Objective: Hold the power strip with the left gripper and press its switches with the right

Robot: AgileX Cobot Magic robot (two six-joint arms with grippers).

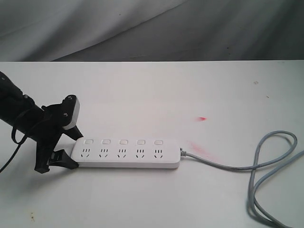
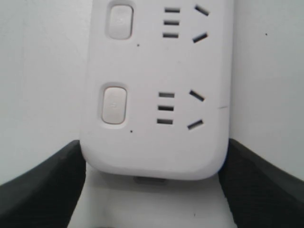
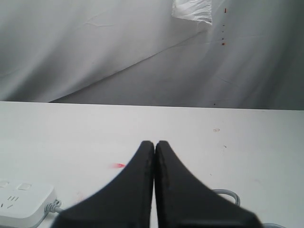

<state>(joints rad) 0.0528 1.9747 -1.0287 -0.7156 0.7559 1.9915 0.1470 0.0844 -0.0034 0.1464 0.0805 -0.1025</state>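
The white power strip point(image 1: 127, 153) lies flat on the table, its row of square switches point(image 1: 123, 141) along the far edge. My left gripper point(image 1: 73, 151) straddles the strip's left end. In the left wrist view its two black fingers point(image 2: 52, 185) press against both long sides of the strip point(image 2: 156, 142), with two switches point(image 2: 114, 104) visible. The right gripper point(image 3: 155, 142) is shut with nothing in it and hangs above the table, to the right of the strip's cord end point(image 3: 21, 199). It is outside the exterior view.
The grey cord point(image 1: 266, 161) leaves the strip's right end and loops at the table's right front. Red smudges point(image 1: 203, 118) mark the white table point(image 1: 156, 90) behind the cord end. A grey cloth backdrop point(image 1: 152, 28) hangs behind the table.
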